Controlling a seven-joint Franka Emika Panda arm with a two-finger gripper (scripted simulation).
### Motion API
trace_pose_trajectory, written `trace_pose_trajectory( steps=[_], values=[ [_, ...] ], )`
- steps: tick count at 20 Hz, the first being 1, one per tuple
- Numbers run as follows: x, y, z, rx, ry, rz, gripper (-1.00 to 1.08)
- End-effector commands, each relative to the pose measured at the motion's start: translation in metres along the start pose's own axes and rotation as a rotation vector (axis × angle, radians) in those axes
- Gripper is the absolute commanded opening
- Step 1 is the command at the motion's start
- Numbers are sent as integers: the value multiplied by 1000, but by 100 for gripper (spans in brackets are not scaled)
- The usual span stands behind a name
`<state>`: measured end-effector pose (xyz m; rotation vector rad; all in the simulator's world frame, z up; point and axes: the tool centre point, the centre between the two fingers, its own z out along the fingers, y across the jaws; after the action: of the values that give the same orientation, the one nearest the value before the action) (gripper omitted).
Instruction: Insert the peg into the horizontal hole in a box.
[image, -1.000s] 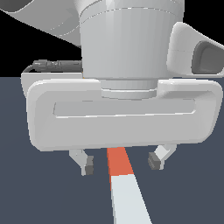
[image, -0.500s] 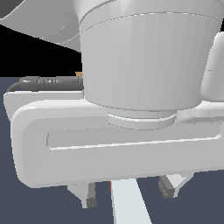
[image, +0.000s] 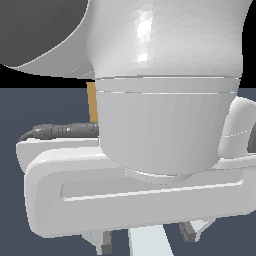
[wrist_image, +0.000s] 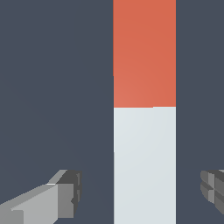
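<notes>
The arm's bulk hides all of the box (image: 92, 102) except a tan sliver, its hole unseen, while the peg (wrist_image: 144, 109) runs past the wrist view's edges, both ends cut off.

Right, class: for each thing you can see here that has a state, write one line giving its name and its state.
peg: lying flat on the surface, not gripped, red-orange part and white part both in the wrist view.
gripper: open, its fingers either side of the white part, gaps on both sides.
box: only a tan sliver shows behind the arm; its hole is hidden.
</notes>
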<state>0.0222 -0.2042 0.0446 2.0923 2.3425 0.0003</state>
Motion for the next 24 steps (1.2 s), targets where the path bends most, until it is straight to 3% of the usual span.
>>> trace_pose_trajectory(
  steps=[1, 8, 9, 20, 24],
  values=[
    [0, 0, 13, 1, 0, 0, 100],
    [-1, 1, 25, 1, 0, -1, 100],
    [-1, 1, 25, 1, 0, -1, -100],
    [0, 1, 25, 1, 1, -2, -100],
    [12, 3, 22, 1, 1, -14, -100]
  ],
)
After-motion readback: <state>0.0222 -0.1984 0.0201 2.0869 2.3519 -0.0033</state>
